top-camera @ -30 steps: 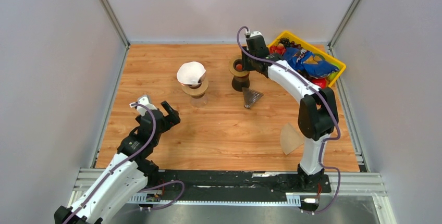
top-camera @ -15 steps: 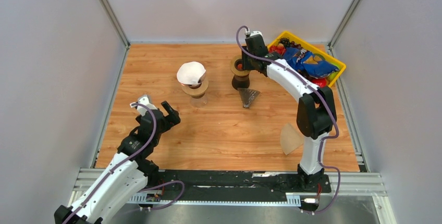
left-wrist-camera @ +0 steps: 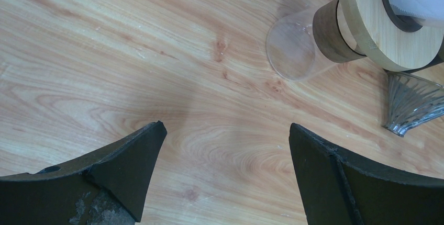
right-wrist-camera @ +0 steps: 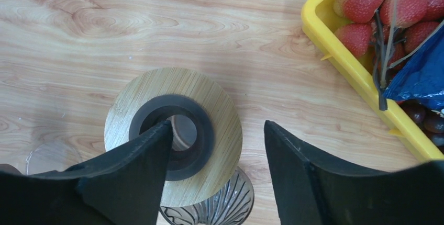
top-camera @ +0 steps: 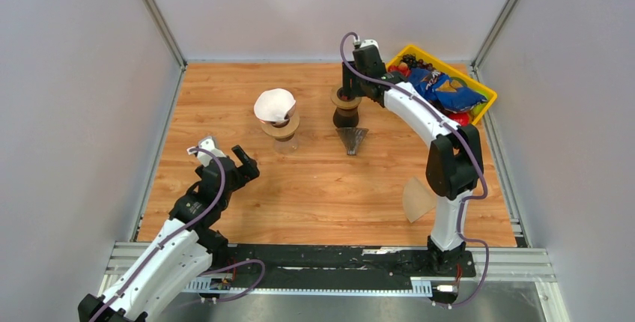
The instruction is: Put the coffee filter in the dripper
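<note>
As far as can be told from above, finds the white coffee filter [top-camera: 273,103] already seated mouth-up inside the wooden ring of a dripper [top-camera: 284,129] toward the far left of the table [top-camera: 314,187]. Shows up again in the top right corner of the left wrist view, tucked into that same ring above a clear glass [left-wrist-camera: 293,52]. Reads as the task done, if meant for this filter and this ring. Leaves some doubt, though, over a second dripper [right-wrist-camera: 173,81] standing just to the right, its dark centre hole bare in the right wrist view, and over a brown paper cone [top-camera: 417,198] lying flat well apart, near the right arm's base. May call for fetching that paper and dropping it into the bare ring; cannot settle this from the views. Has the right gripper [right-wrist-camera: 217,125] poised over the second ring, fingers spread wide, one tip overlapping the dark inner rim, pinching nothing. Puts a ribbed glass cone [top-camera: 352,138] on the table just in front of that ring. Has the left gripper [left-wrist-camera: 226,126] low over bare wood near the left side, likewise spread and empty, short of the filter. Beyond, to the right, holds a yellow basket [right-wrist-camera: 335,44] of lychees [right-wrist-camera: 366,0] and a blue bag [right-wrist-camera: 419,73], apart from the work.
</note>
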